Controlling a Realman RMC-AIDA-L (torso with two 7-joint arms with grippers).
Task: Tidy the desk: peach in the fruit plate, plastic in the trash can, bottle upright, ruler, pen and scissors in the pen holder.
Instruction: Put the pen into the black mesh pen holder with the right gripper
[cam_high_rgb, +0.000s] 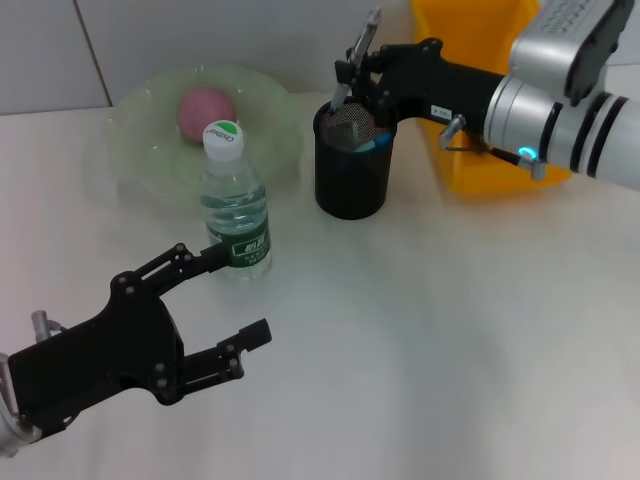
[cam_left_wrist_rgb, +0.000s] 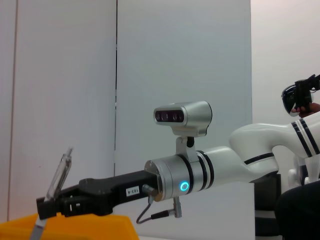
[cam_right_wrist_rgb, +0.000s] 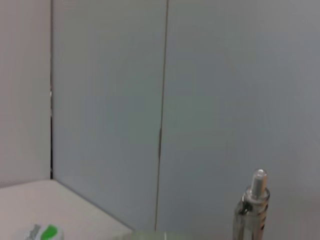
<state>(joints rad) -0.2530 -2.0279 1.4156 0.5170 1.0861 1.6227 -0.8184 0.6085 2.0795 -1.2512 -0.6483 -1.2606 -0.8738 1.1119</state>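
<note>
Peach (cam_high_rgb: 204, 110): in fruit plate (cam_high_rgb: 135, 150), done. Bottle (cam_high_rgb: 235, 205): upright on table (cam_high_rgb: 420, 330), done. Pen holder (cam_high_rgb: 352, 165): my right claw (cam_high_rgb: 350, 72) above it, gripping a clear pen (cam_high_rgb: 364, 42), not yet released. My left claw (cam_high_rgb: 225, 300): spread wide, empty, near bottle.

Even, diffuse overhead light fills the scene, bright without harsh glare. The pen holder (cam_high_rgb: 353, 165) below the right gripper (cam_high_rgb: 352, 62) casts only a faint shadow on the white table (cam_high_rgb: 450, 330). The right wrist view is soft and blurred throughout; the left wrist view looks crisp.
</note>
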